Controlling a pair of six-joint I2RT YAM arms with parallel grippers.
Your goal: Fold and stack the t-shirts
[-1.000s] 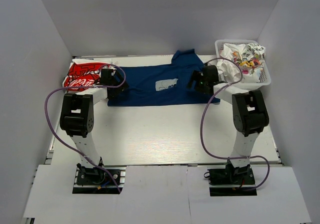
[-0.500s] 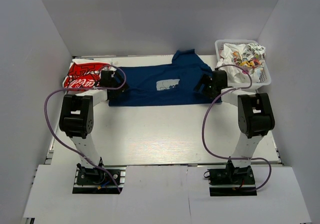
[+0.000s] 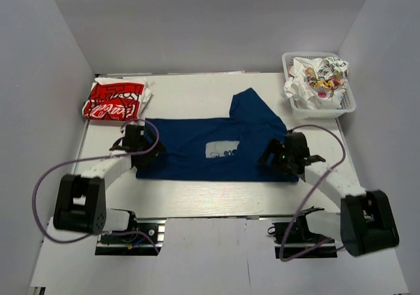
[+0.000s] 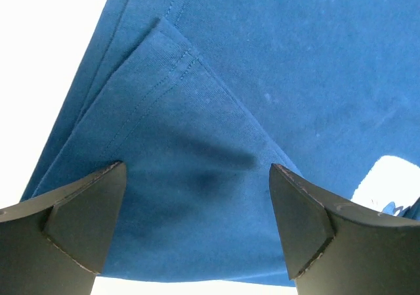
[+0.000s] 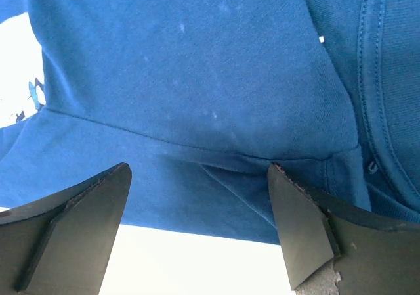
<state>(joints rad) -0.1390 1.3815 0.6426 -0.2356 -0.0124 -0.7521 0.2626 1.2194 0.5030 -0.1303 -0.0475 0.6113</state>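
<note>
The navy blue t-shirt [image 3: 210, 144] with its pale square print lies flat across the middle of the table, one sleeve sticking up at the back. My left gripper [image 3: 136, 148] is open over its left near corner; the left wrist view shows the cloth [image 4: 216, 98] between the spread fingers of that gripper [image 4: 197, 170], with nothing held. My right gripper [image 3: 281, 157] is open over the shirt's right near edge; the right wrist view shows the cloth [image 5: 197, 78] between the spread fingers of this gripper [image 5: 198, 170]. The red-and-white t-shirt [image 3: 116, 98] lies folded at the back left.
A white lattice basket [image 3: 348, 99] at the back right holds crumpled white t-shirts [image 3: 318, 78] with colourful prints. Grey walls close in the table on three sides. The arm cables loop over the table's near corners.
Both arms have drawn back toward the near edge, and the navy shirt has come with them from the back of the table to the middle. Both grippers are now low.
</note>
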